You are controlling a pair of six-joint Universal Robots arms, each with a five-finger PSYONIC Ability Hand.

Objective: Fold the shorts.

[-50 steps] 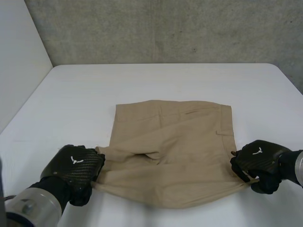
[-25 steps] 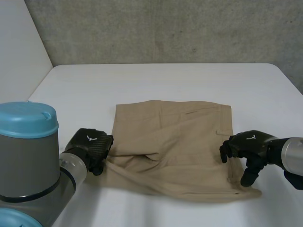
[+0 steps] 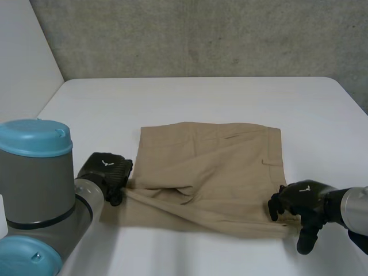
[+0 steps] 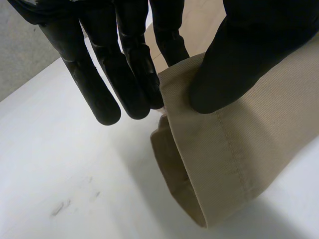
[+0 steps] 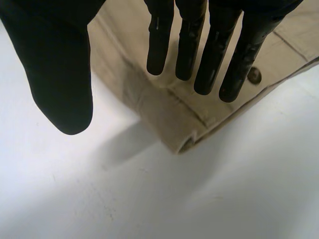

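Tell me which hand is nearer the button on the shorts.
Right. The right hand, open, is just beside the button at the shorts' waistband corner; the left hand pinches the leg hem at the opposite edge.

White table (image 3: 230,98), smooth and matt, rounded at its two far corners. Stands right against a rough grey concrete wall (image 3: 201,34), mottled with darker patches and small pits. Beside the table's left edge, a plain white wall (image 3: 23,63), meeting the grey one in a corner. On the tabletop in the left wrist view, a few faint grey scuffs (image 4: 60,206)
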